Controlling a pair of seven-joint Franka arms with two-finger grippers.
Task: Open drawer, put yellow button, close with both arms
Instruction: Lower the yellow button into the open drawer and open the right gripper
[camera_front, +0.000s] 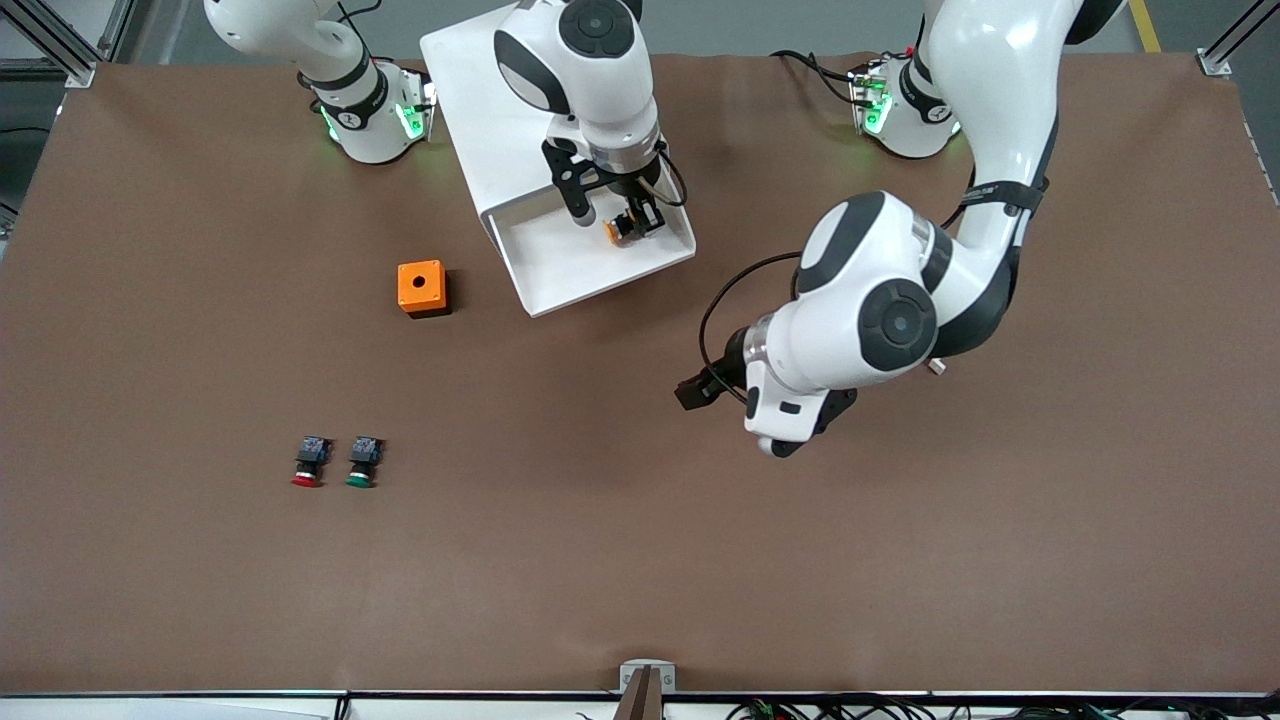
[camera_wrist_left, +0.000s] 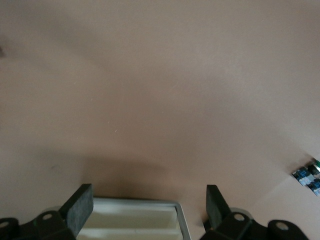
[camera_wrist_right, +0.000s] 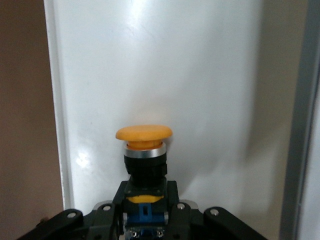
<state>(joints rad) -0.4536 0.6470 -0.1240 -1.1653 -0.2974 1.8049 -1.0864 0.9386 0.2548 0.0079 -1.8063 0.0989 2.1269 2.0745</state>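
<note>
Your yellow button (camera_wrist_right: 144, 150) shows a domed orange-yellow cap, silver collar, black body and blue back, clamped in the right gripper (camera_front: 628, 222) over the pulled-out drawer (camera_front: 560, 265). The arm hides the cabinet (camera_front: 470, 90) front. The left gripper (camera_front: 700, 388) hangs beside the drawer, fingers (camera_wrist_left: 80, 207) spread, empty.

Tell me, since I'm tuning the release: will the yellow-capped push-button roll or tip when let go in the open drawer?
The yellow-capped push-button, gripped by the right gripper over the white drawer, looks rigid and light. Its wide round cap on a narrower body suggests it may tip, then roll in a curve.
</note>
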